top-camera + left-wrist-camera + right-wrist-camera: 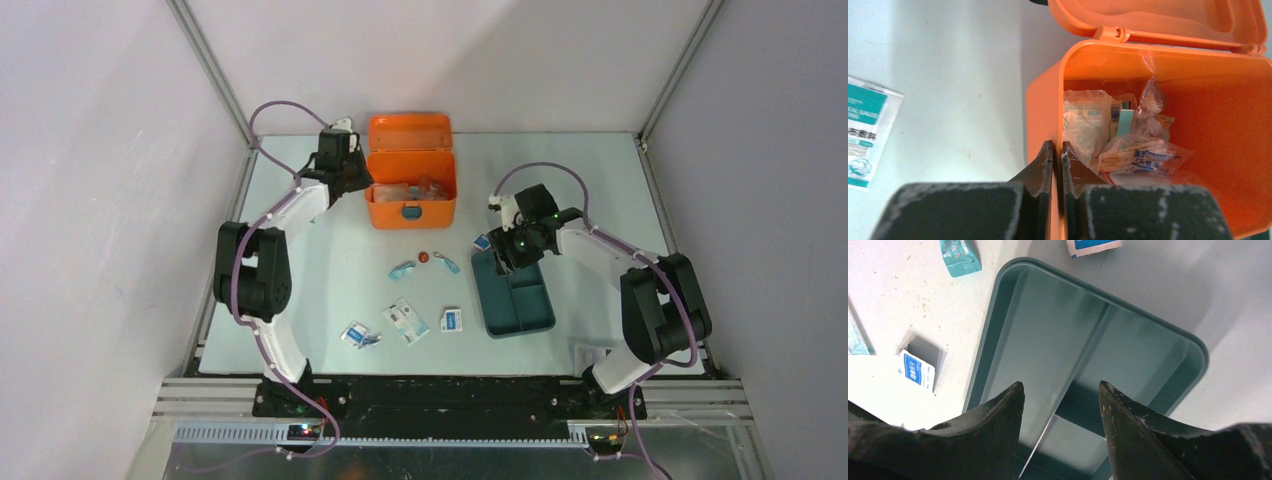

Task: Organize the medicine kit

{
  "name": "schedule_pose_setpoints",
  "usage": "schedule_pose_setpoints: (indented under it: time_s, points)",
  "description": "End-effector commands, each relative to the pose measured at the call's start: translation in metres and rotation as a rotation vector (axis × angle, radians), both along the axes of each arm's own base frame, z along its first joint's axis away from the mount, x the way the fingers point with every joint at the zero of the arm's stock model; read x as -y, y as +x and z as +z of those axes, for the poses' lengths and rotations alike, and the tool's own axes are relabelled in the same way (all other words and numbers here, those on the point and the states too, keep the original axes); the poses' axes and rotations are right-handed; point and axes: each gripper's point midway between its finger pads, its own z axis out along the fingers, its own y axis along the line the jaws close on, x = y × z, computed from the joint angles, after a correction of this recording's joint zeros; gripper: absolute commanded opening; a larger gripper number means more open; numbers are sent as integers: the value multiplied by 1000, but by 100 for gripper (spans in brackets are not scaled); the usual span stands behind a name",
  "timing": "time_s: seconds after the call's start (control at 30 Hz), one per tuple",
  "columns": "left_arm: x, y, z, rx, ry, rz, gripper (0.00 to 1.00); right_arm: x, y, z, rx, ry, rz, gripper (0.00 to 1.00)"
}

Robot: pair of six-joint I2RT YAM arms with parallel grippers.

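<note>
The medicine kit (410,190) is an orange box with its lid up, standing at the back of the table. My left gripper (362,180) is shut on its left wall. In the left wrist view the jaws (1058,147) pinch the orange wall (1040,115), one finger outside and one inside. Several clear packets (1128,145) lie inside the box. My right gripper (505,255) hangs open over the far end of a dark teal compartment tray (515,300). In the right wrist view its fingers (1062,385) straddle a divider of the tray (1048,330), holding nothing.
Loose sachets lie on the table in front of the kit: a teal one (403,269), a large white one (405,320), a blue-white one (452,320) and another (360,335). A small red item (423,257) sits among them. A blue packet (483,241) lies by the tray's corner.
</note>
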Motion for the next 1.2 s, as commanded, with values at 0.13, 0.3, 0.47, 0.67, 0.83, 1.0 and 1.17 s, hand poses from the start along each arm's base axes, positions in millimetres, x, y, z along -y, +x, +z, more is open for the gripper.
schedule_pose_setpoints:
  time_s: [0.13,0.3,0.47,0.67,0.83,1.0,1.17]
  points:
    - [14,17,51,194,-40,-94,0,-5,5,-18,5,-58,8,57]
    - [20,16,45,191,-49,-137,0,-4,4,-20,4,-75,6,53]
    - [25,16,34,163,-72,-143,2,-4,3,-25,-11,-80,1,44]
    - [10,17,37,158,-31,-75,49,-6,1,-30,-29,-82,-1,35]
    - [-6,2,90,270,48,-81,58,-6,3,-16,7,-67,-4,41]
    - [-27,-28,156,462,208,-126,94,3,-2,12,58,-75,-35,53]
    - [-19,-64,158,463,330,-350,100,7,-24,5,-15,-77,-17,58]
